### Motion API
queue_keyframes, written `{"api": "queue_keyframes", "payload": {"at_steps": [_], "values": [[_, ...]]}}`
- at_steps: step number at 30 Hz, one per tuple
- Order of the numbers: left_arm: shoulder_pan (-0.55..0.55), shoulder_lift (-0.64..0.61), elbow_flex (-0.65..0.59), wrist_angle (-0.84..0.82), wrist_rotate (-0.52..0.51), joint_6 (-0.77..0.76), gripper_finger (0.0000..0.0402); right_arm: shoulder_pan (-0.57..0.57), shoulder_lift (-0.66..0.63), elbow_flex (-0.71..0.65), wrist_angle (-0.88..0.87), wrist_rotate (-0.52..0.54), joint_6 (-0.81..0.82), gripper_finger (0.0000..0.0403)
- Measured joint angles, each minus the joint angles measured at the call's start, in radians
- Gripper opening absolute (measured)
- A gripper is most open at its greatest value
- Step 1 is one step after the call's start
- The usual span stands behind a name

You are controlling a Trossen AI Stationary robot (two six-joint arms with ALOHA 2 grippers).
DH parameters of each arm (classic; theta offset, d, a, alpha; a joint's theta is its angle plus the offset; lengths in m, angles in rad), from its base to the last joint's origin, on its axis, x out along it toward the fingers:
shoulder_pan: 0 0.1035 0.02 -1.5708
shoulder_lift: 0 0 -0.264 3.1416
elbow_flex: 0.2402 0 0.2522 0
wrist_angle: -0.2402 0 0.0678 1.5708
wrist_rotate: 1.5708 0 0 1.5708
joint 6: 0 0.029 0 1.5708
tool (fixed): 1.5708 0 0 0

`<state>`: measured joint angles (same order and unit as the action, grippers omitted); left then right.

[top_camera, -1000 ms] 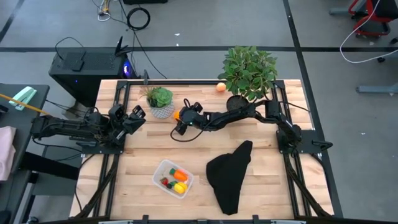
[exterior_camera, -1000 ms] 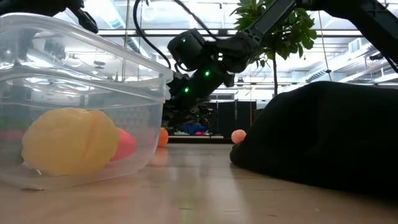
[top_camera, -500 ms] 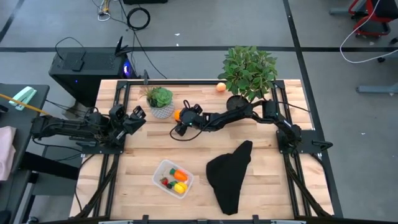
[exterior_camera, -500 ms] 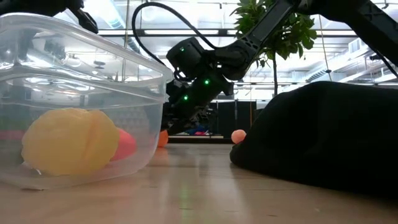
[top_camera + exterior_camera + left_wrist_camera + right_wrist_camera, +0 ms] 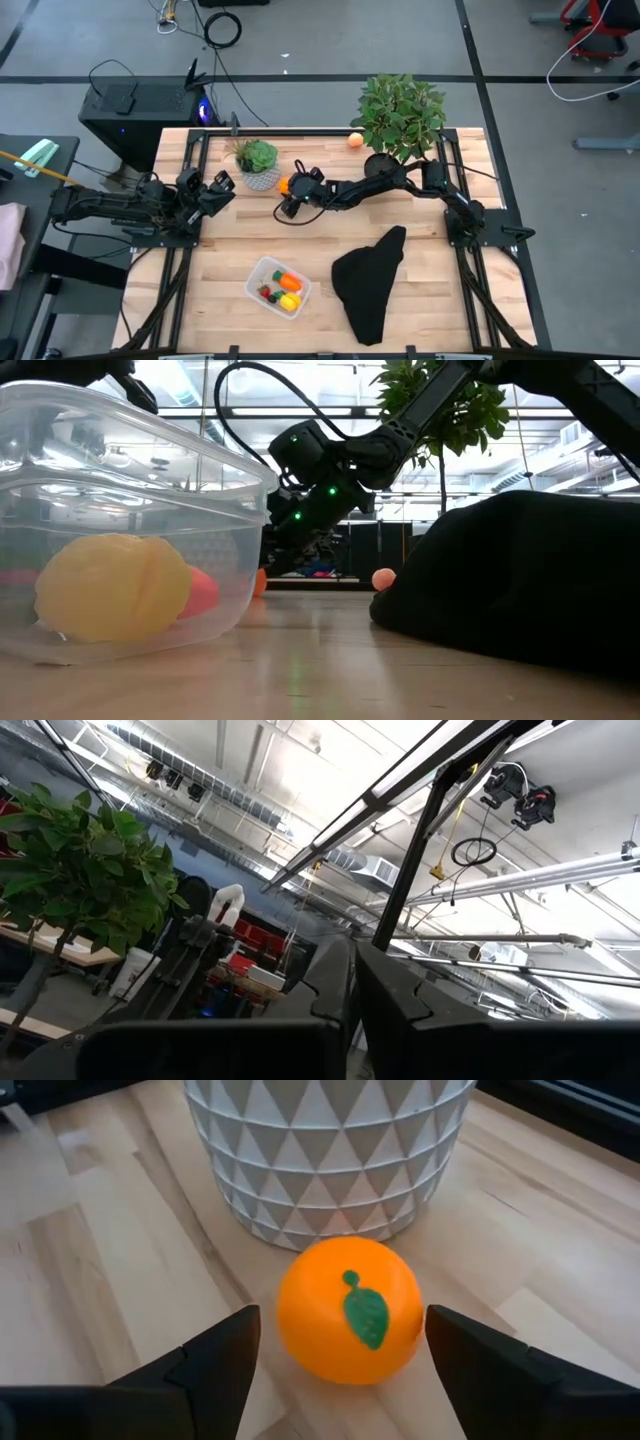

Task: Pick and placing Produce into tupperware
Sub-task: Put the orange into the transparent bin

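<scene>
A toy orange (image 5: 348, 1320) with a green leaf mark sits on the table against the small white pot (image 5: 330, 1155); it also shows in the high view (image 5: 285, 184). My right gripper (image 5: 343, 1335) is open and low over the table, one finger on each side of the orange, with a small gap at each. The clear tupperware (image 5: 278, 285) stands near the front and holds a yellow piece (image 5: 112, 588), a red piece (image 5: 202, 592) and an orange piece. A peach ball (image 5: 355, 140) lies at the far edge. My left gripper (image 5: 215, 190) waits shut at the table's left.
A small green plant in the white pot (image 5: 258, 165) stands just left of the orange. A large potted plant (image 5: 400, 115) stands at the far right. A black cloth (image 5: 370, 280) lies crumpled right of the tupperware. Bare wood lies between the orange and the tupperware.
My right gripper has gone down and a little toward the table's left, closing in on the toy orange beside the white pot. The orange has stayed where it was.
</scene>
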<state>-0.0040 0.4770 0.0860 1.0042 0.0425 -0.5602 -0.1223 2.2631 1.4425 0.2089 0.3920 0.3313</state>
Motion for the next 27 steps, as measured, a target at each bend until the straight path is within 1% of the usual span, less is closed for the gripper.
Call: {"api": "queue_keyframes", "payload": {"at_steps": [10, 20, 23, 25, 27], "values": [[0.000, 0.000, 0.000, 0.000, 0.000, -0.004, 0.0039, -0.008, 0.000, 0.000, 0.010, -0.024, 0.016, 0.0328], [0.000, 0.000, 0.000, -0.010, 0.001, -0.004, 0.0028, -0.014, 0.000, 0.003, 0.008, -0.017, 0.044, 0.0323], [0.000, 0.000, 0.000, -0.009, 0.001, -0.005, 0.0030, -0.016, 0.017, 0.034, -0.004, -0.036, 0.044, 0.0323], [0.000, 0.000, 0.000, -0.011, 0.001, -0.005, 0.0034, -0.015, 0.043, 0.079, -0.018, -0.021, 0.035, 0.0323], [0.000, 0.000, 0.000, -0.011, 0.002, -0.010, 0.0037, -0.014, 0.051, 0.107, -0.074, -0.016, 0.025, 0.0323]]}}
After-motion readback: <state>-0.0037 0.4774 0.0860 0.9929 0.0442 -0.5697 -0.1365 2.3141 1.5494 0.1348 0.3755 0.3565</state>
